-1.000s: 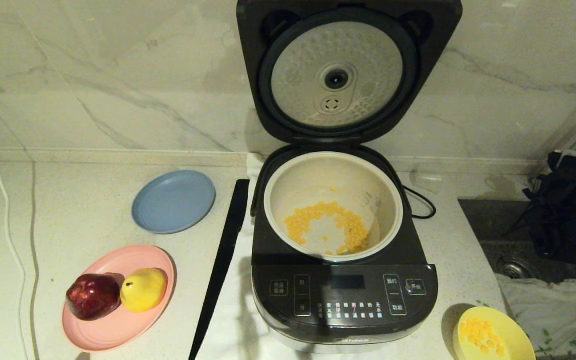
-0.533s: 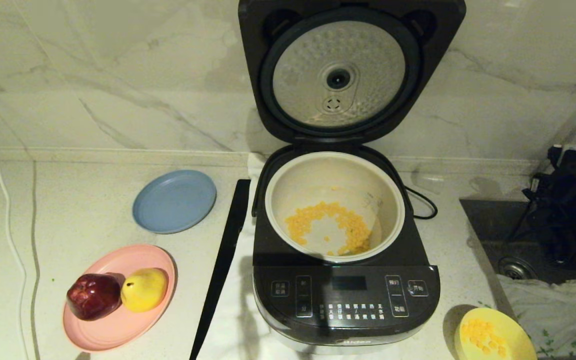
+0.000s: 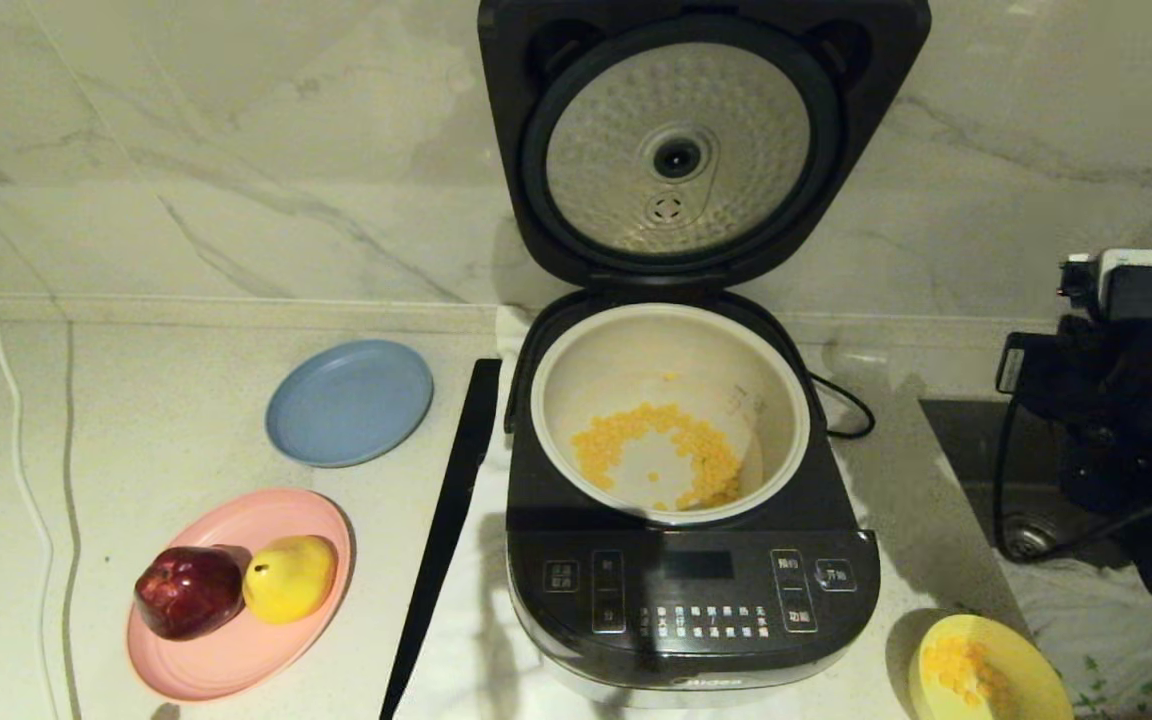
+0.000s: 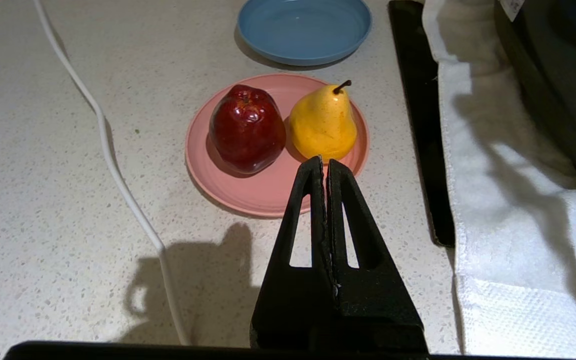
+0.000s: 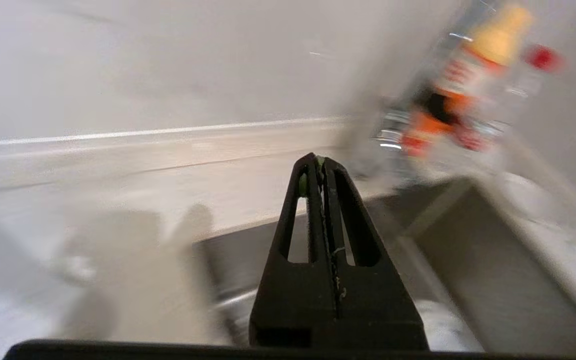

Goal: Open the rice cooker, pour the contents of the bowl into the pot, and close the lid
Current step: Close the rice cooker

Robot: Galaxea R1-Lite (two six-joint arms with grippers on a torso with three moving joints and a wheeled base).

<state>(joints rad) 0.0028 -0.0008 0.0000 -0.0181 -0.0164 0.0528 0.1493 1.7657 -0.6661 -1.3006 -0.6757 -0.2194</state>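
Observation:
The rice cooker (image 3: 691,590) stands mid-counter with its lid (image 3: 701,140) swung upright, silver plate facing me. The cream pot (image 3: 542,400) holds a ring of yellow kernels, the contents (image 3: 626,440). The pale yellow bowl (image 3: 1031,685) sits at the cooker's front right with some kernels (image 3: 966,668) in it. My right arm (image 3: 1126,400) is raised at the far right above the sink, apart from bowl and cooker. The right gripper (image 5: 320,161) is shut and holds nothing. My left gripper (image 4: 325,161) is shut, hovering just in front of the pink plate (image 4: 268,195).
The pink plate carries a red apple (image 4: 245,127) and a yellow pear (image 4: 323,122). A blue plate (image 3: 348,400) lies behind it. A black strip (image 3: 446,520) runs along the cooker's left. A sink (image 3: 1026,530) with a white cloth (image 3: 1086,630) is at the right. A white cable (image 3: 16,450) trails at the left.
My right arm has risen and come further into view at the right edge, over the sink. Cooker, lid, pot and bowl have stayed put.

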